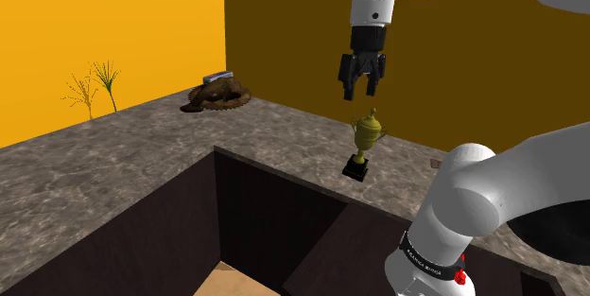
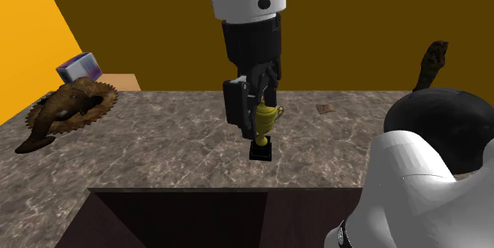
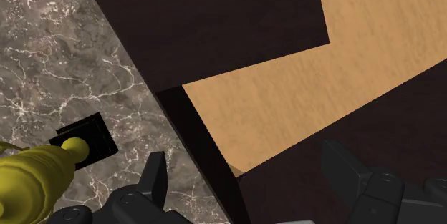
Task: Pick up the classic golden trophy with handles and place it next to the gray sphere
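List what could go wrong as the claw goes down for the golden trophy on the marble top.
1. In the wrist view the trophy sits off to one side of the open claw, not between its fingers; a straight descent would likely miss or clip it.
2. It stands on a small black base near the dark recess; a knock might topple it in.

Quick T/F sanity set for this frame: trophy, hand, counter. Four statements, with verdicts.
1. The golden trophy stands upright on its black base on the marbled counter. True.
2. The hand is shut on the trophy. False: its fingers stand apart and the trophy is not between them; in the shoulder view the hand is above it.
3. A brown jagged-edged object lies on the counter. True.
4. The trophy sits inside the dark recess. False: it is on the counter beside it.
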Controlling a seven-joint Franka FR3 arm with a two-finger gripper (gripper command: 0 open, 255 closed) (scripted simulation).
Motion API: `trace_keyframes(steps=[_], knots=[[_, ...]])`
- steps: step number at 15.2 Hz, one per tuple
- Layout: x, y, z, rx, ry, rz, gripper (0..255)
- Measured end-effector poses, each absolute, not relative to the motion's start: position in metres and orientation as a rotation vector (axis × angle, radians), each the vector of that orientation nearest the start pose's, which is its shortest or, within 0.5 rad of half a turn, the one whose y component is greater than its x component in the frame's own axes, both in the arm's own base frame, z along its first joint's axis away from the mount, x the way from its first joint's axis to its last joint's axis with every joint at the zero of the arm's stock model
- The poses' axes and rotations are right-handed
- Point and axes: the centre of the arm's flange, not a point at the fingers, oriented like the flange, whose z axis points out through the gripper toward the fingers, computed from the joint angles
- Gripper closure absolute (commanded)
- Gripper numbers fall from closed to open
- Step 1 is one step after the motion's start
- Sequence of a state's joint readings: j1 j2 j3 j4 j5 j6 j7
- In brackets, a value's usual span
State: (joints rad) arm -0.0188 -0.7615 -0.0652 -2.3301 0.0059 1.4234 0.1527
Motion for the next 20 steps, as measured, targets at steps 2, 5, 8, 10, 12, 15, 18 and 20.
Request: trace_keyframes(steps=[2, 5, 8, 10, 12, 15, 18, 20], knots=[[0.297, -0.036, 0.579, -3.071, 0.33, 0.224, 0], [0.3, -0.063, 0.566, -3.074, 0.318, 0.188, 0], [0.306, -0.099, 0.549, -3.076, 0.305, 0.148, 0], [0.312, -0.117, 0.532, -3.078, 0.295, 0.121, 0], [0.316, -0.139, 0.521, -3.079, 0.285, 0.092, 0], [0.324, -0.171, 0.501, -3.081, 0.269, 0.05, 0], [0.332, -0.205, 0.487, -3.082, 0.255, 0.007, 0], [0.341, -0.228, 0.477, -3.082, 0.245, -0.02, 0]])
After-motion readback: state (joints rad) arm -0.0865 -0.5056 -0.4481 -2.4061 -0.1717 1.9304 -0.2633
